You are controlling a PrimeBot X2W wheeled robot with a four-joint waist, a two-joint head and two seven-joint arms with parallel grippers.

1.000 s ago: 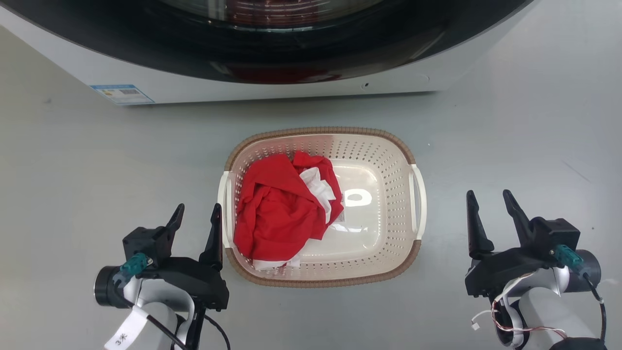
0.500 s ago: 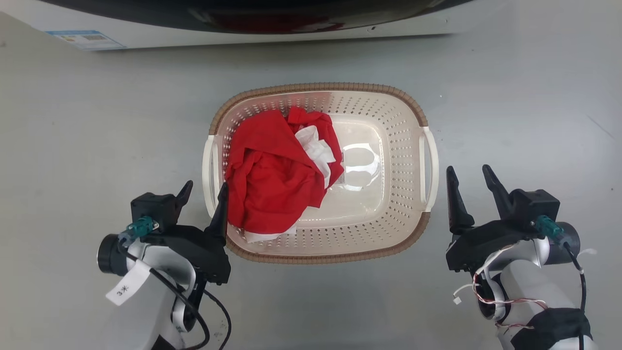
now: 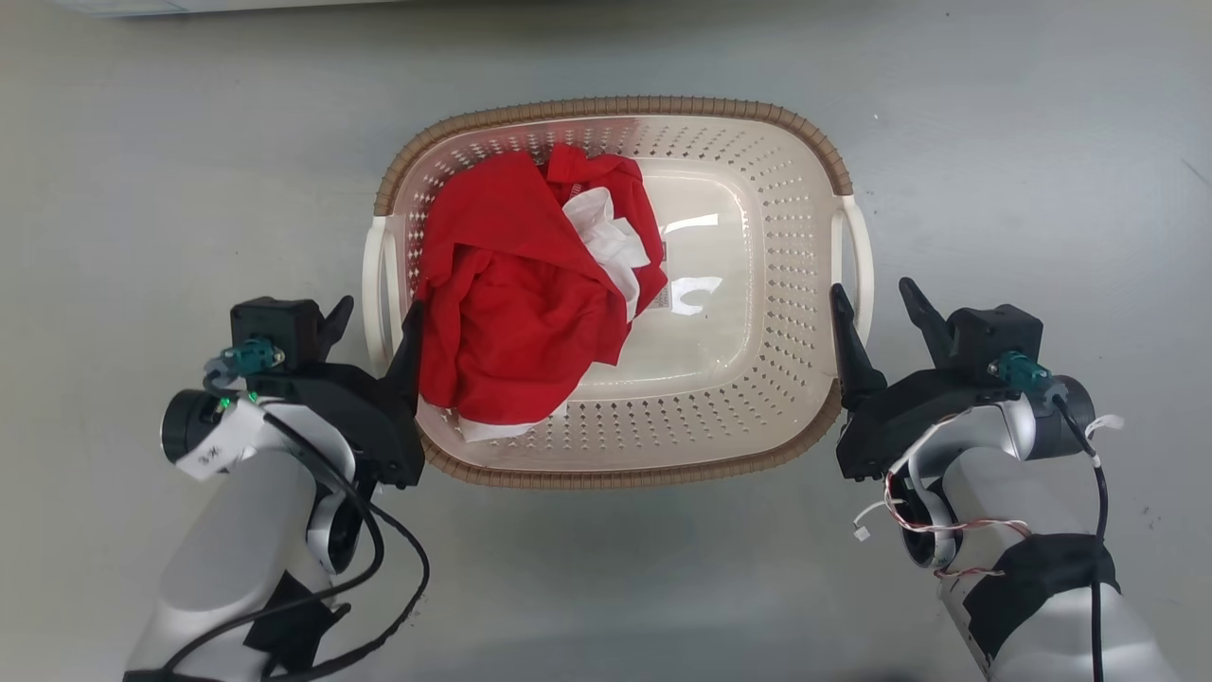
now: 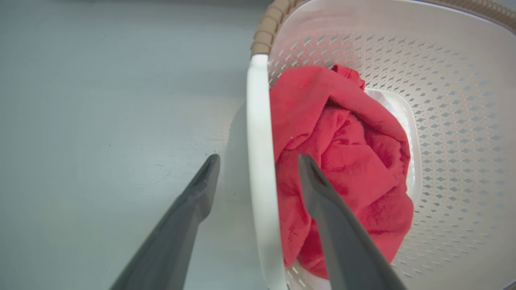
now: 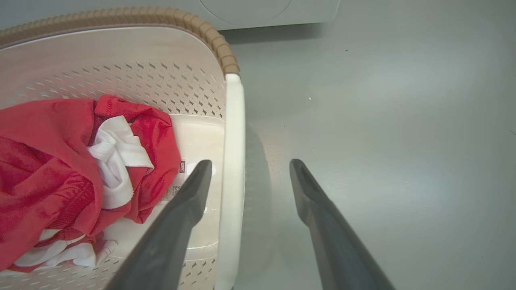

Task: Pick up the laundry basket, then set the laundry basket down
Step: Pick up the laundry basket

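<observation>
Looks like a laundry spot to me, maybe the utility corner of a home or a mock-up of one, can't really tell which. Right in front of me a laundry basket [image 3: 615, 102] sits on the floor [image 3: 142, 142], with crumpled red and white clothes [image 3: 511, 313] dumped in it. Just past it my right wrist camera catches the bottom of a white appliance [image 5: 262, 12] with a big round outline on its front, washer-style. The floor is plain smooth grey, a bit scuffed.
</observation>
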